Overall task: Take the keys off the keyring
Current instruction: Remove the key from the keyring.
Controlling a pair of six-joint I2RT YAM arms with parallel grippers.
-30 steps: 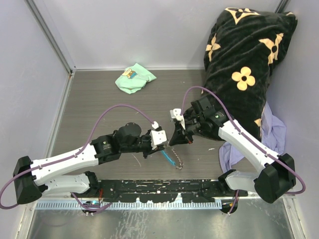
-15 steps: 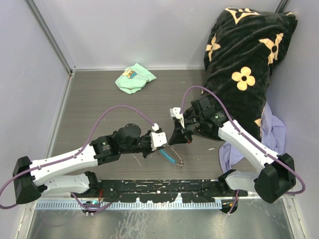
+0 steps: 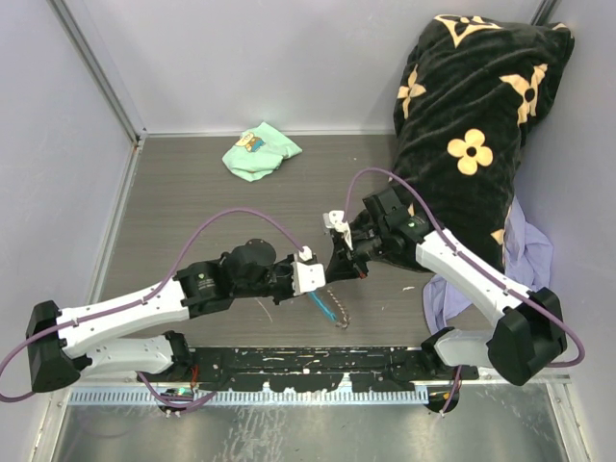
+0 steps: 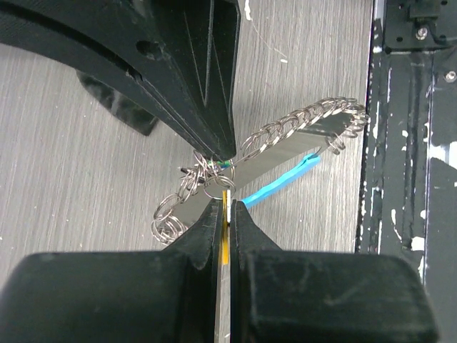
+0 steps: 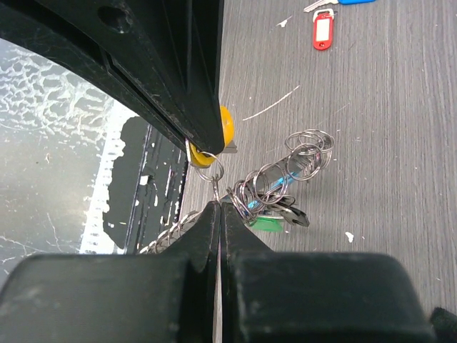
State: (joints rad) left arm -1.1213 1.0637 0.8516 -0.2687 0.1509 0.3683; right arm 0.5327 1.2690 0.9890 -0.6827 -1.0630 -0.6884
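Above table, left gripper pinches yellow-tagged key; right gripper clamps keyring; tips nearly touching.

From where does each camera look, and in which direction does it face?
Top external: fixed above and behind the bases, looking down at the table; both whole arms show, left gripper and right gripper meeting at the keyring.
Left wrist: on the left arm, looking along its own shut fingers at the right gripper opposite.
Right wrist: on the right arm, looking along its own fingers back at the left gripper.
Shared: both wrist views show the yellow key tag and chain.
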